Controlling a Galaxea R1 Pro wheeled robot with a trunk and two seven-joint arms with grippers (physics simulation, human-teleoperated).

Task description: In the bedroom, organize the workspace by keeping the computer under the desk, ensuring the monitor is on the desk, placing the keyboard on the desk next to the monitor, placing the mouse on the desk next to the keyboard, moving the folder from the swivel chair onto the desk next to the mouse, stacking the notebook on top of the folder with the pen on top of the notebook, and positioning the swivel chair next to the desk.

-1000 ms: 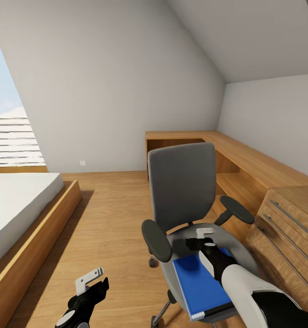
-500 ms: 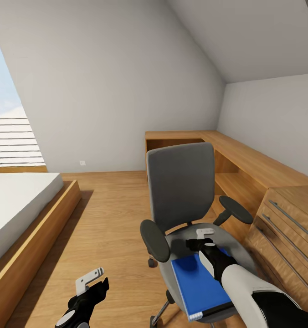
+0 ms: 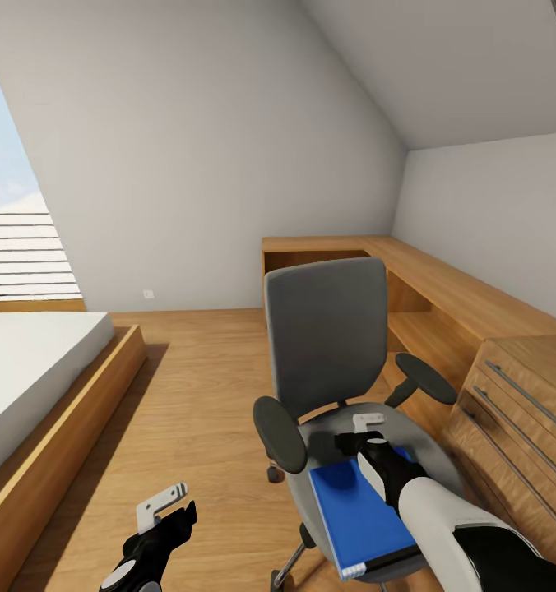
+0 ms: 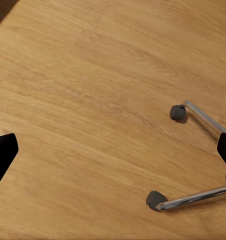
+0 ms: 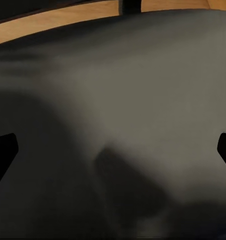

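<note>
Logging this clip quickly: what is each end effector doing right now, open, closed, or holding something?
Left end effector: open, holding nothing, low over the wooden floor.
Right end effector: open, empty, over the swivel chair seat just beyond the blue folder.

Blue folder (image 3: 362, 516) flat on grey swivel chair (image 3: 327, 329) seat, at front edge, corner overhanging slightly, probably. Chair upright, backrest facing wall, just beside wooden desk (image 3: 442, 288); desk top bare.
</note>
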